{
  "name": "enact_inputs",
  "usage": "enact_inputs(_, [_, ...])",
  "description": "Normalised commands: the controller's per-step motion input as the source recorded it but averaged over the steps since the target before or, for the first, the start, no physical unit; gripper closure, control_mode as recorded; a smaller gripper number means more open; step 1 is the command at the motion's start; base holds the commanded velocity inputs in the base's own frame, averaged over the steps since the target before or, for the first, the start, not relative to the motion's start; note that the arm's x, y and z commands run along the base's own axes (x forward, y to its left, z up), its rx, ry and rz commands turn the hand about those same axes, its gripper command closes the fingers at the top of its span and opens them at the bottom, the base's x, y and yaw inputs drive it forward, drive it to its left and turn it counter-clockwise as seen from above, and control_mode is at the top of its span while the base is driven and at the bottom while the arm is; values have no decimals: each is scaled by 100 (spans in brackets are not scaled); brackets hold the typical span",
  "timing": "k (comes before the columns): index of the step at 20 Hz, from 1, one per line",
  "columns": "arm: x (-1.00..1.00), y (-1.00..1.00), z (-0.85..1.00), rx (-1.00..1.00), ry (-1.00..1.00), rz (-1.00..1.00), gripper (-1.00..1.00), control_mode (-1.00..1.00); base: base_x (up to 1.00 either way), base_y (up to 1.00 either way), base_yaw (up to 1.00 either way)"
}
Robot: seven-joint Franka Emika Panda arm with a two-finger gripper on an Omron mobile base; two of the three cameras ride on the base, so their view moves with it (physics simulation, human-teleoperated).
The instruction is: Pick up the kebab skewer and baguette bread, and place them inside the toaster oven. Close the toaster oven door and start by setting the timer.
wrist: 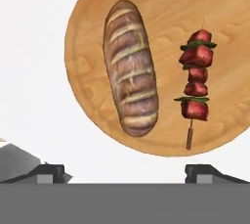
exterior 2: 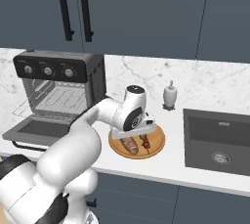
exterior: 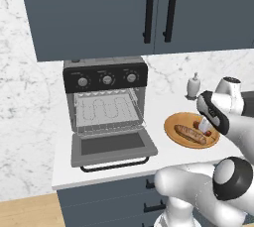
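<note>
A: Down at the near edge of the hand view, the two dark fingertips (wrist: 49,173) of the gripper (wrist: 129,174) stand far apart with nothing between them. Jaws wide open, empty.

B: And straight below them?

A: The round wooden plate (wrist: 88,61) on the white counter (wrist: 29,71). The baguette bread (wrist: 130,67) lies lengthwise on it, golden-brown with a scored crust. Just beside it, not touching, is the kebab skewer (wrist: 195,83), with red chunks, bits of green, and a bare stick end pointing toward the fingers.

B: So both are on the plate, side by side?

A: Yes, roughly parallel and apart. In the right base view the gripper (exterior 2: 133,132) hangs just over the plate (exterior 2: 158,142), with the baguette (exterior 2: 130,145) and skewer (exterior 2: 145,143) under it.

B: Moving outward?

A: In the left base view the hand (exterior: 204,126) hovers over the plate (exterior: 171,127), loaf (exterior: 190,134) in sight. To the plate's left sits the toaster oven (exterior: 105,97), grey with a black control panel and three silver knobs. The toaster oven door (exterior: 111,146) is dropped fully open, lying flat, black bar handle at the front, wire rack bare inside.

B: Anything else on that counter?

A: A small white bottle (exterior: 194,86) by the marble wall behind the plate, and a dark sink (exterior 2: 217,140) off to the right. Dark blue cabinets (exterior: 99,13) hang above.
</note>
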Motion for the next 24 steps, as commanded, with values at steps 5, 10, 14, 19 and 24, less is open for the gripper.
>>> enact_inputs(5, [0,0,-55,-1,0,11,-100,-100,0,0,0])
enact_inputs(10, [0,-1,-32,0,1,11,-100,-100,0,0,0])
enact_inputs(14, [6,0,-27,0,3,9,-100,-100,0,0,0])
enact_inputs(19, [35,0,-20,0,7,5,-100,-100,0,0,0])
enact_inputs(24, [13,0,-16,0,6,4,-100,-100,0,0,0])
